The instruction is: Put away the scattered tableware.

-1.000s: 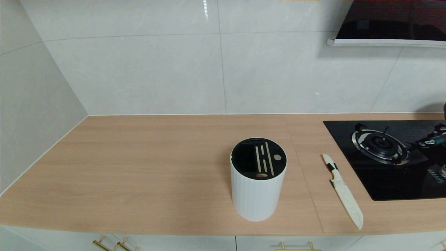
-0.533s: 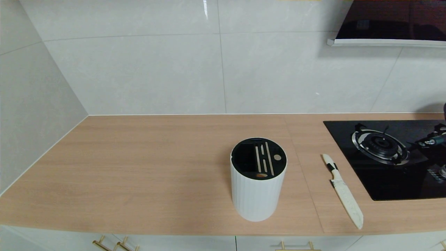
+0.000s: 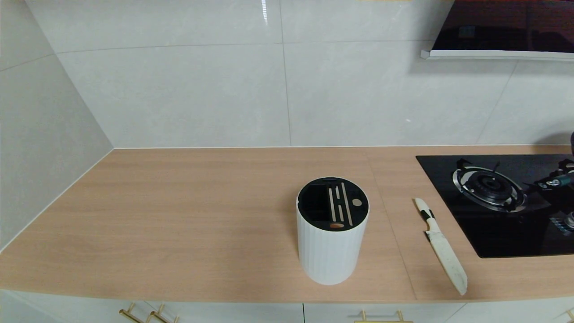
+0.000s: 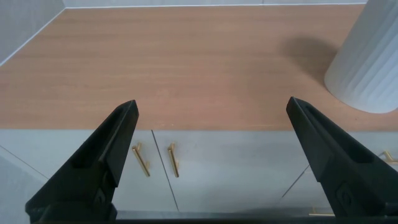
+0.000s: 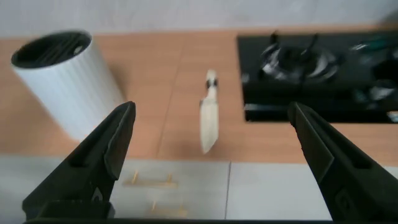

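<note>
A white ribbed cylindrical holder with a black slotted top stands near the wooden counter's front edge. To its right a cream speckled knife with a black band on the handle lies flat, blade toward the front edge. The left wrist view shows my left gripper open, out in front of the counter edge, with the holder off to one side. My right gripper is open too, hanging before the counter edge, with the knife beyond the gap between its fingers and the holder to the side.
A black gas hob with a burner takes up the counter's right end, close to the knife. A range hood hangs above it. Tiled walls close the back and left. Cabinet doors with gold handles sit under the counter.
</note>
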